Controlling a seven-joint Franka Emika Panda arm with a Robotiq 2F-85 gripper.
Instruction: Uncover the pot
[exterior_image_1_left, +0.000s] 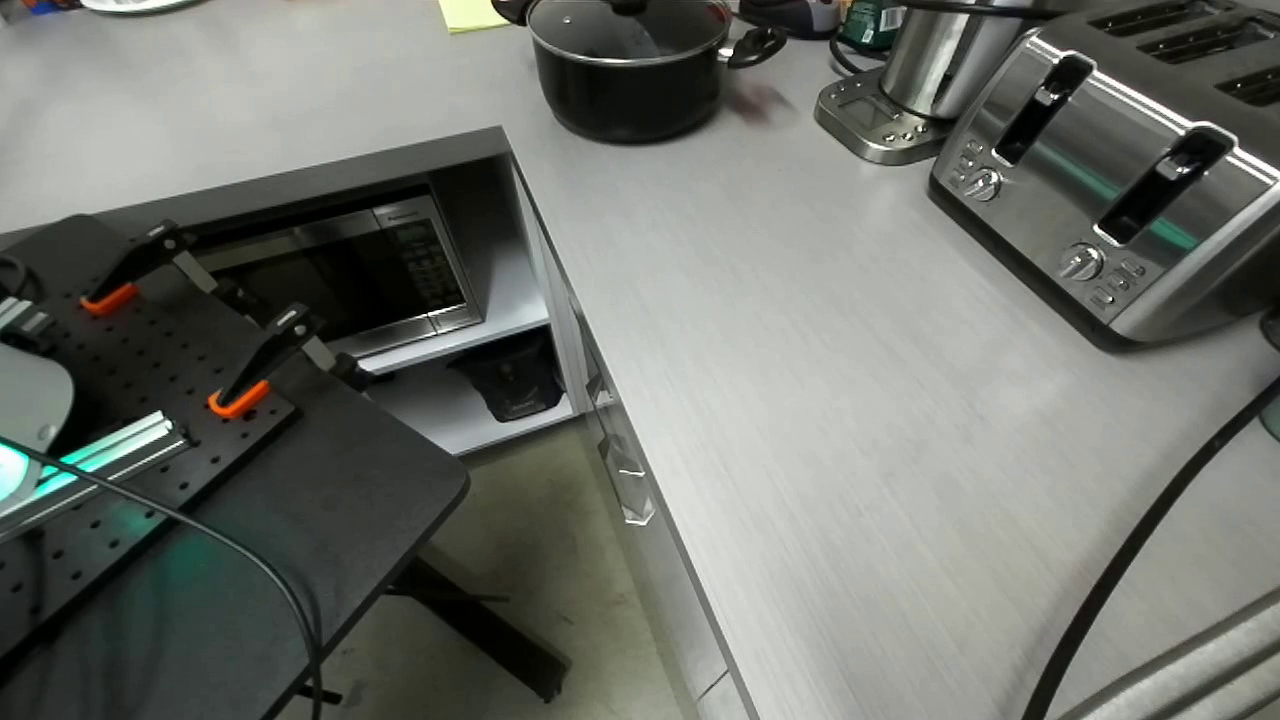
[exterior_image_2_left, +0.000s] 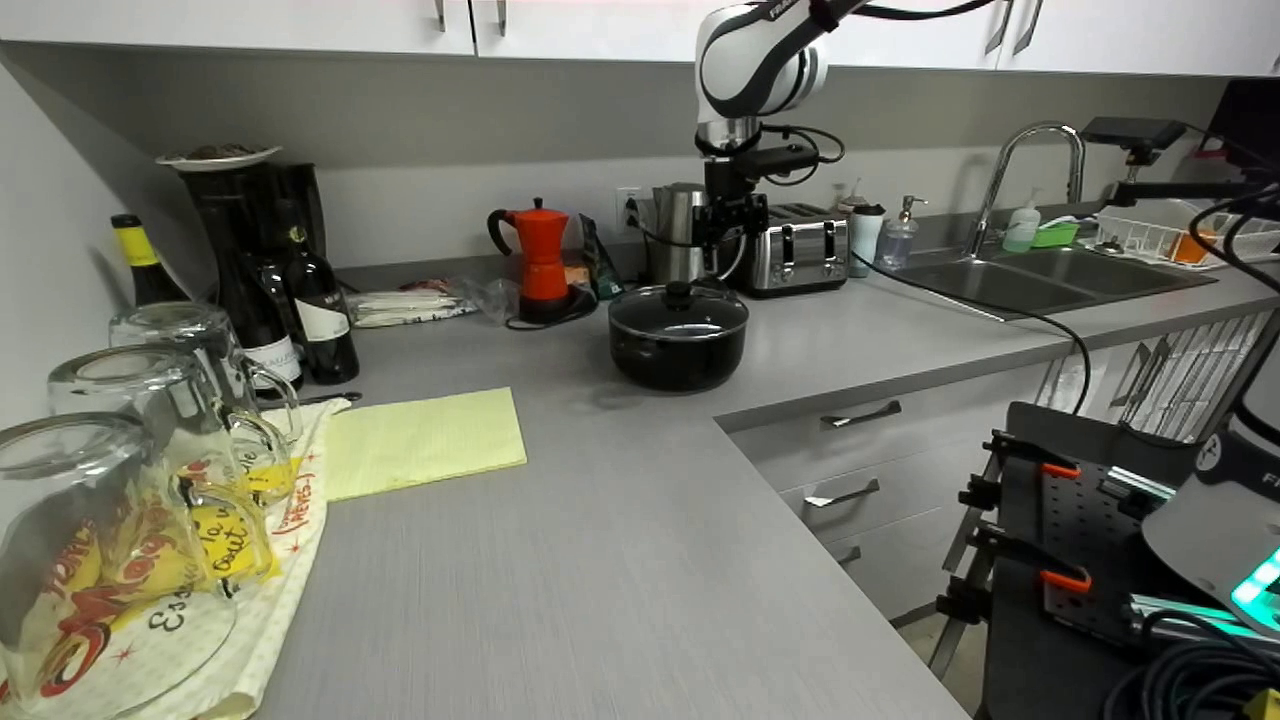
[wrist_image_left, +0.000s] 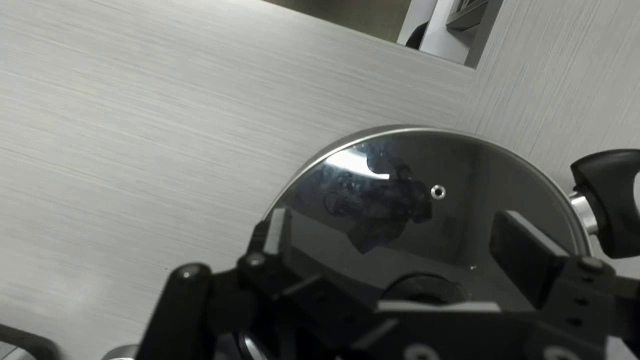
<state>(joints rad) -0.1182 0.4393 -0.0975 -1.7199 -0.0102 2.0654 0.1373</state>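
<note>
The squat black pot (exterior_image_1_left: 630, 100) stands on the grey counter and also shows in an exterior view (exterior_image_2_left: 675, 362). The clear glass lid (exterior_image_1_left: 585, 32) sits on it, with a dark knob (exterior_image_2_left: 678, 293) at its centre. In the wrist view the lid (wrist_image_left: 400, 200) lies below my gripper (wrist_image_left: 397, 230), which is open with its fingers wide apart and nothing between them. The knob is partly hidden behind the gripper body there. A pot side handle (wrist_image_left: 607, 200) shows at the right. In an exterior view my gripper (exterior_image_2_left: 728, 235) points down, above the pot and apart from it.
A silver toaster (exterior_image_1_left: 1110, 190) and a silver kettle (exterior_image_2_left: 678, 225) stand near the pot. A red moka pot (exterior_image_2_left: 542, 255) and a yellow sheet (exterior_image_2_left: 430, 440) are on the counter. A counter corner edge (exterior_image_2_left: 718, 418) lies close to the pot. Glass mugs (exterior_image_2_left: 100, 500) stand farther off.
</note>
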